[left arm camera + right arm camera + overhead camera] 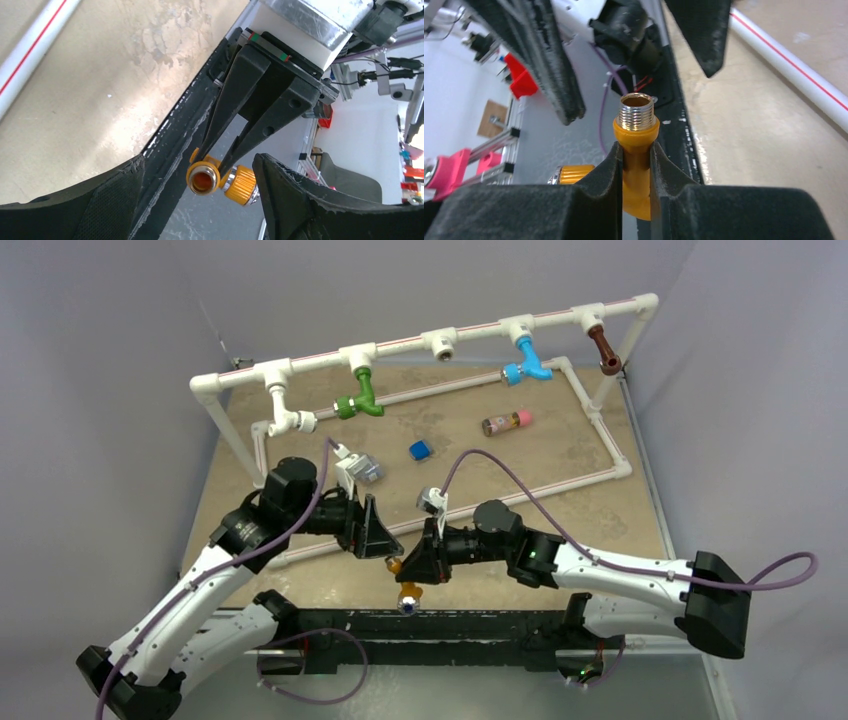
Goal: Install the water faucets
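An orange faucet (408,592) with a metal threaded end and ridged collar hangs over the table's near edge. My right gripper (414,570) is shut on its neck. In the right wrist view the fingers (604,175) clamp the faucet (636,131), threaded end pointing away from the wrist. My left gripper (385,540) is open and empty, its jaws wide on either side of the faucet (220,177) without touching it. Green (358,400), blue (525,362) and brown (605,348) faucets hang on the white pipe frame (330,348).
One white tee (443,343) on the top rail has an open socket. A pink-and-brown cylinder (507,422) and a small blue block (419,450) lie on the tan tabletop inside the frame. The frame's low front pipe (560,488) runs just behind the grippers.
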